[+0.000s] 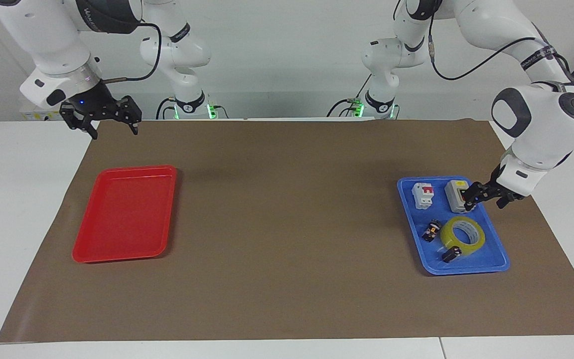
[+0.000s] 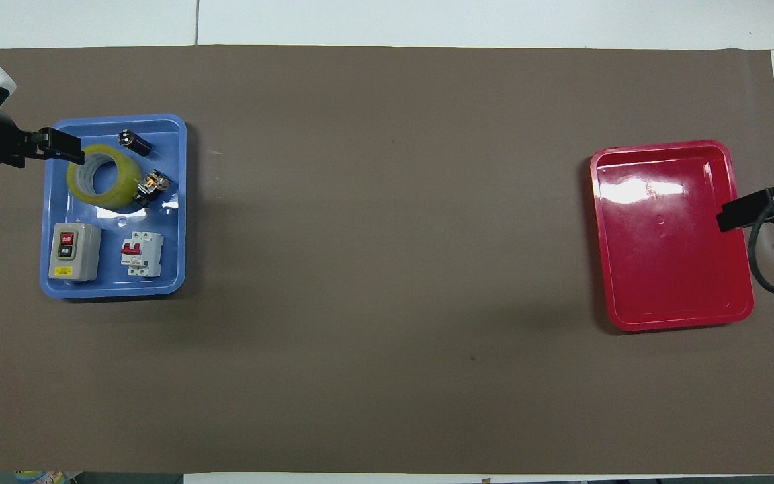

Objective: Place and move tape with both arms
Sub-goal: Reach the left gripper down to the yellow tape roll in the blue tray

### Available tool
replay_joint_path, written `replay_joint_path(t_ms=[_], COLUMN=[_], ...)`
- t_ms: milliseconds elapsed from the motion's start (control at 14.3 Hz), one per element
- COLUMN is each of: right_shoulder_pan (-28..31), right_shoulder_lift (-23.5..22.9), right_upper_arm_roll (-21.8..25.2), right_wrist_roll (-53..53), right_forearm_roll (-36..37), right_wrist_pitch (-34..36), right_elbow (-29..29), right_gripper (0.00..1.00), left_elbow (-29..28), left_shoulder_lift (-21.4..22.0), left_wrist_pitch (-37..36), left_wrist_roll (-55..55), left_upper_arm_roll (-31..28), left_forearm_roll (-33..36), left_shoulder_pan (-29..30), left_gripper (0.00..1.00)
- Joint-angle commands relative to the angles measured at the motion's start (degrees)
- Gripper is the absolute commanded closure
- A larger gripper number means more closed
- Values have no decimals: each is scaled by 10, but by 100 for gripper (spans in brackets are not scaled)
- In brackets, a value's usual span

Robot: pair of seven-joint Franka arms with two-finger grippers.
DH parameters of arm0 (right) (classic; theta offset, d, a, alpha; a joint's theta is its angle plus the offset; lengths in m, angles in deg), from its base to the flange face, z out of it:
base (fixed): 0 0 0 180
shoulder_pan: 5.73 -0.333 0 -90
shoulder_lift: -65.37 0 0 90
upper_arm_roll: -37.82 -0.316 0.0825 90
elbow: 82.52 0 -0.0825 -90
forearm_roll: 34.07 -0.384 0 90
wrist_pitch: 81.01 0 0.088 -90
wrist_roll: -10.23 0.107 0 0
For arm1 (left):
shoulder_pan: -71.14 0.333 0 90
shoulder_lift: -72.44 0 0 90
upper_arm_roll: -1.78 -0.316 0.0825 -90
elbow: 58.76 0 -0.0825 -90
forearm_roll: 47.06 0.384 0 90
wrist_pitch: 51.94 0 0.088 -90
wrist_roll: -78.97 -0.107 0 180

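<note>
We see the grey switch box (image 2: 74, 251) and white breaker (image 2: 142, 253) in the blue tray (image 2: 180, 202) at the left arm's end of the worktop (image 2: 387, 269). At the box's twelve o'clock, farther from the robots, the tape (image 2: 101, 176) lies flat in the tray beside two small black parts (image 2: 152, 188). Our left tool (image 1: 486, 196) hovers over the tray's edge, jaws spread, empty. Our right tool (image 1: 101, 115) waits open and empty near the red tray (image 2: 670, 235).
</note>
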Motion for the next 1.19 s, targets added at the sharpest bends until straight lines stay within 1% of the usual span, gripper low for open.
replay_joint_path(t_ms=[0,631,771,911,1051,1121], right_shoulder_pan=[8,8,8,8,8,7], right_shoulder_lift=[2,2,2,2,2,2], right_upper_arm_roll=[-2,-2,-2,-2,-2,-2], right_wrist_roll=[-7,-7,-7,-7,-7,-7], right_forearm_roll=[-11,-11,-11,-11,-11,-11], right_wrist_pitch=[-6,-6,-6,-6,-6,-6], right_elbow=[1,2,2,2,2,2], right_gripper=[0,0,0,0,0,0], left_elbow=[-3,-7,-27,-67,-80,-81], left_shoulder_lift=[-3,-2,-2,-2,-7,-18], left_wrist_pitch=[12,14,46,100,118,118], left_wrist_roll=[-16,-16,-31,-51,-51,-52], left_upper_arm_roll=[4,4,4,4,4,5], left_forearm_roll=[3,3,2,2,2,2], left_shoulder_pan=[24,21,26,38,38,39], left_gripper=[0,0,0,0,0,0])
